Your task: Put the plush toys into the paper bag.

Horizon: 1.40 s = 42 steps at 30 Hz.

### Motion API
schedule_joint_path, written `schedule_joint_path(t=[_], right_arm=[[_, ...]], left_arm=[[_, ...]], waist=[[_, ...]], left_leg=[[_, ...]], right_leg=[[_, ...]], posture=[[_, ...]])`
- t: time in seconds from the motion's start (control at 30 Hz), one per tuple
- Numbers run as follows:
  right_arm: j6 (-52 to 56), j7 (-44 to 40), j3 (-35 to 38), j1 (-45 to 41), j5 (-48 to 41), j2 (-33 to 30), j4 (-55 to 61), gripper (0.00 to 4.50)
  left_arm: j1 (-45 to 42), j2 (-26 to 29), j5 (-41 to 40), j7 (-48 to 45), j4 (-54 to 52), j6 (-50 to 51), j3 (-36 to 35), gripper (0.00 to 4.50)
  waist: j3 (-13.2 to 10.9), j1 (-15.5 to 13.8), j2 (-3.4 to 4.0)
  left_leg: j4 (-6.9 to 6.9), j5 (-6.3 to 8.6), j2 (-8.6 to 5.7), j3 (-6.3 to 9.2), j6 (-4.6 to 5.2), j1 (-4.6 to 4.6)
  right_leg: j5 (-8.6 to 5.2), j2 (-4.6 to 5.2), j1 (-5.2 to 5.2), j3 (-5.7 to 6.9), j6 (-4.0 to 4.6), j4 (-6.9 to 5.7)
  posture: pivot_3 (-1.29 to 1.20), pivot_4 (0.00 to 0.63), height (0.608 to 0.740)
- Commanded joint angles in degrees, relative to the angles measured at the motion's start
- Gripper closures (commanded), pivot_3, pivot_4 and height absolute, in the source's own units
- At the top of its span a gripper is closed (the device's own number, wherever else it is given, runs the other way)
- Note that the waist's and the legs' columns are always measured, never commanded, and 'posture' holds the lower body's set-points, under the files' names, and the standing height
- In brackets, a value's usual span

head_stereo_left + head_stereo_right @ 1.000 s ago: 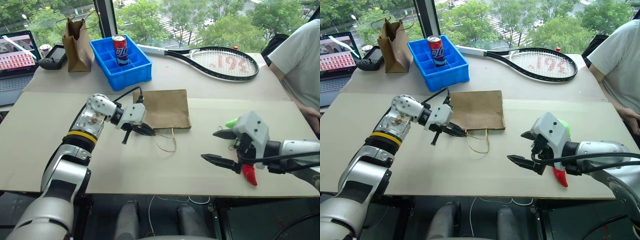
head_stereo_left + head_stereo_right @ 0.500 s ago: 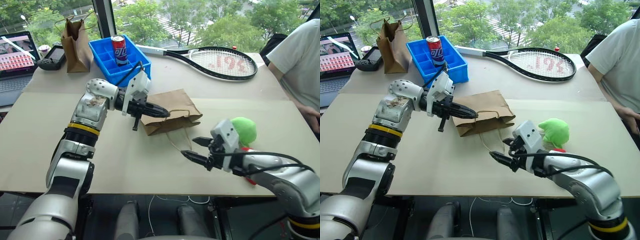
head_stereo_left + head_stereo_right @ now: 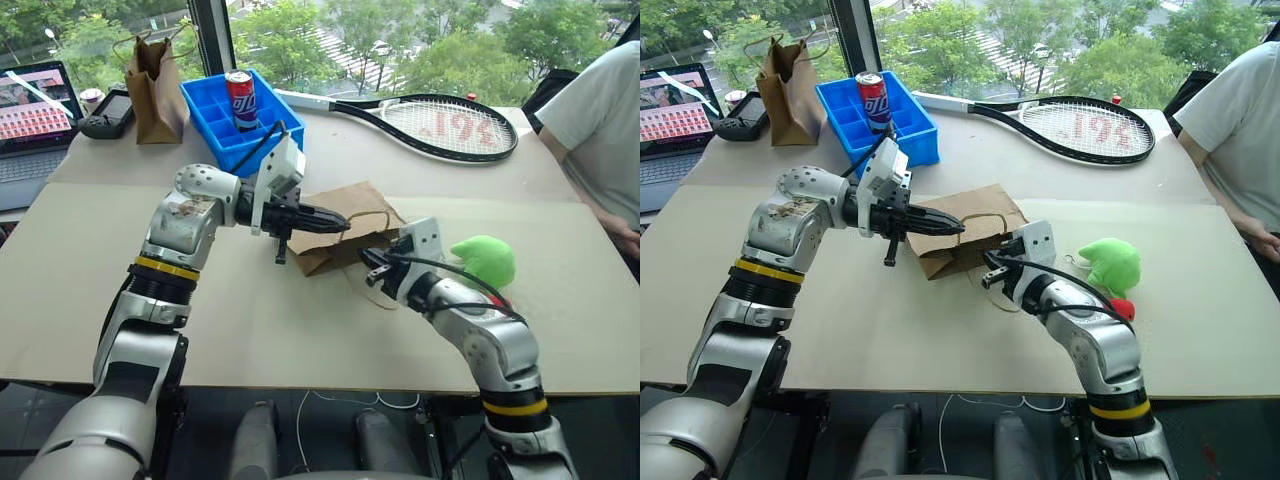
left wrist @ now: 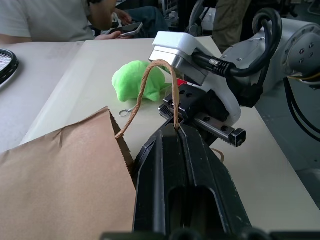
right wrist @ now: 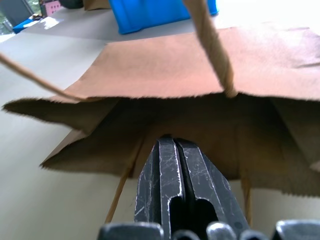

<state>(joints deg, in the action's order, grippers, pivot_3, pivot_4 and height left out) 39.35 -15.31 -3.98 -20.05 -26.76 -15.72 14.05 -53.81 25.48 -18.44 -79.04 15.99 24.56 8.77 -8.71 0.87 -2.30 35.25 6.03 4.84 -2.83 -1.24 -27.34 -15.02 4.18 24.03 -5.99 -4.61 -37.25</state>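
In the left eye view, the paper bag [image 3: 340, 225] lies near the middle of the frame on the pale table [image 3: 250, 330]. It is plain brown kraft paper, wide and creased, its mouth lifted off the table and turned toward the lower right, with a thin twisted loop handle arching above the mouth. The left hand [image 3: 335, 222] reaches in from the left, its black fingers pressed together on that handle. The right hand [image 3: 372, 268] comes from the lower right with its fingers closed together at the bag's mouth; whether they pinch the paper cannot be told here. The green plush toy [image 3: 484, 260], bright and rounded, sits right of centre, just beside the right arm.

In the right eye view, a red plush toy [image 3: 1123, 308] peeks out below the green one, mostly hidden by the right arm. At the upper left stand a narrower brown bag [image 3: 785, 78] and a blue tray [image 3: 905, 125] holding a can [image 3: 869, 100]; a racket [image 3: 1080, 128] lies along the top, and a person's white sleeve [image 3: 1230, 120] fills the upper right corner.

In the left wrist view, the shut fingers clamp the base of the handle loop at centre, the bag's brown paper at lower left, the green toy at upper centre.

In the right wrist view, the closed fingers rise at bottom centre, right at the bag's dark open mouth, whose ragged upper edge spans the frame.
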Motion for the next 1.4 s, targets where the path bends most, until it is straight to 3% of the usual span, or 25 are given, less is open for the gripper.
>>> schedule_joint_path(t=[0.03, 0.33, 0.57, 0.73, 1.1, 1.3, 1.4], right_arm=[[-6.89, -1.41, -1.25, -3.16, 4.11, 2.36, -6.42, 4.46], [-15.94, -3.66, -3.01, -4.41, 11.41, 5.02, -20.30, 4.46], [-16.43, -4.95, -4.76, -2.95, 15.16, 4.47, -19.57, 4.46], [-15.16, -5.46, -5.19, -2.98, 16.62, 4.34, -17.45, 4.46], [-11.92, -6.70, -4.42, -2.99, 17.17, 3.39, -12.72, 4.46], [-5.34, -8.32, 0.84, -2.76, 9.76, 3.07, -1.63, 4.46], [1.59, -9.57, 3.59, -2.44, 5.65, -0.28, 6.00, 3.66]], left_arm=[[-2.37, -0.80, -3.25, 3.00, -2.24, 3.53, -2.92, 4.50], [-7.44, -1.22, -6.50, 10.64, -2.15, 10.53, -7.26, 4.50], [-15.22, -0.51, -9.62, 14.30, -2.99, 12.94, -11.59, 4.50], [-18.09, 0.95, -9.68, 13.05, -4.95, 11.31, -10.68, 4.50], [-8.66, 3.47, -8.74, 11.57, -12.36, 10.62, -6.40, 4.50], [-6.33, 3.23, -10.14, 12.61, -14.12, 11.73, -6.46, 4.50], [-5.79, 2.91, -10.60, 12.96, -14.57, 12.19, -6.55, 4.50]], waist=[[0.00, 0.08, 0.00], [0.00, 0.04, 0.00], [0.00, 0.16, 0.01], [0.00, 0.16, 0.01], [0.00, 0.28, 0.03], [0.00, 0.10, 0.04], [0.00, 0.00, 0.04]], left_leg=[[-0.01, 0.00, 0.00, 0.00, 0.00, 0.01], [-0.05, 0.00, -0.01, 0.00, -0.01, -0.01], [-0.08, 0.00, 0.00, 0.01, -0.02, 0.03], [-0.10, -0.01, -0.01, 0.00, -0.04, 0.02], [-0.25, -0.11, 0.00, 0.00, -0.20, 0.05], [-0.21, -0.11, -0.01, 0.00, -0.20, 0.04], [-0.19, -0.11, -0.01, 0.01, -0.20, 0.04]], right_leg=[[0.00, -0.01, 0.00, 0.00, 0.00, -0.01], [0.00, 0.00, 0.01, 0.01, 0.00, 0.00], [0.00, -0.01, 0.01, 0.01, -0.01, -0.03], [0.00, -0.01, 0.02, 0.01, -0.01, -0.02], [0.00, -0.02, 0.11, 0.01, 0.00, -0.12], [-0.01, 0.00, 0.10, 0.01, 0.00, -0.18], [-0.01, 0.00, 0.12, 0.01, 0.00, -0.26]], posture=[[0.00, 0.150, 0.731], [0.00, 0.150, 0.731], [0.00, 0.150, 0.731], [0.00, 0.150, 0.731], [0.00, 0.150, 0.731], [0.00, 0.150, 0.731], [0.00, 0.150, 0.731]])
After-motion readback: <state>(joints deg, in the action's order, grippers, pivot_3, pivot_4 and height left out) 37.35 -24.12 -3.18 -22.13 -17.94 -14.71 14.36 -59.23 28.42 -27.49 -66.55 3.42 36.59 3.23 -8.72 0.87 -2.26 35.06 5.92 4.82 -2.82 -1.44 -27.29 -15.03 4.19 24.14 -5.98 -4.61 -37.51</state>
